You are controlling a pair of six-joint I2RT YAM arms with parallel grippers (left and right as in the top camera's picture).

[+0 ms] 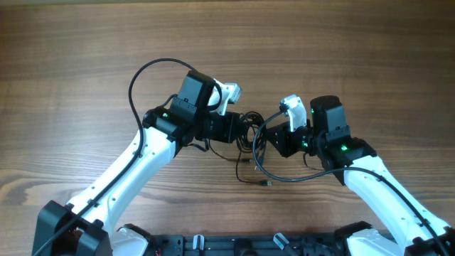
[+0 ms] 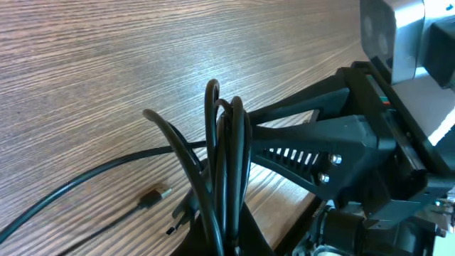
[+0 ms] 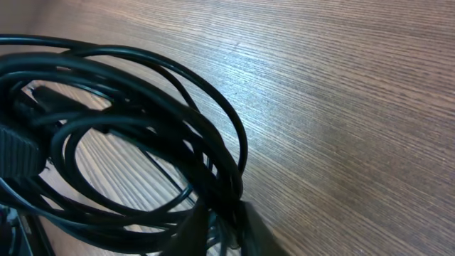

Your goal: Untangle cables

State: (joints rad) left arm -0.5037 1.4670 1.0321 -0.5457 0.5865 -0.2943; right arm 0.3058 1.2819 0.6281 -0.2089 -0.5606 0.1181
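Wood-grain surface (image 1: 85, 43) filling every view. Near its middle, slightly toward the near edge, left tool (image 1: 244, 129) and right tool (image 1: 269, 139) tip to tip, each clenched on the cables (image 1: 257, 160) bunched between them. Seen from overhead only: loose ends trailing toward the near edge. Seen from left wrist only: cables (image 2: 227, 171) rising upright, small plug (image 2: 158, 193) lying flat beside them.

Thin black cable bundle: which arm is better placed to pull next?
Right, probably. The right pincer grips the thin black cable bundle beside its loose trailing ends; the left pincer anchors it.
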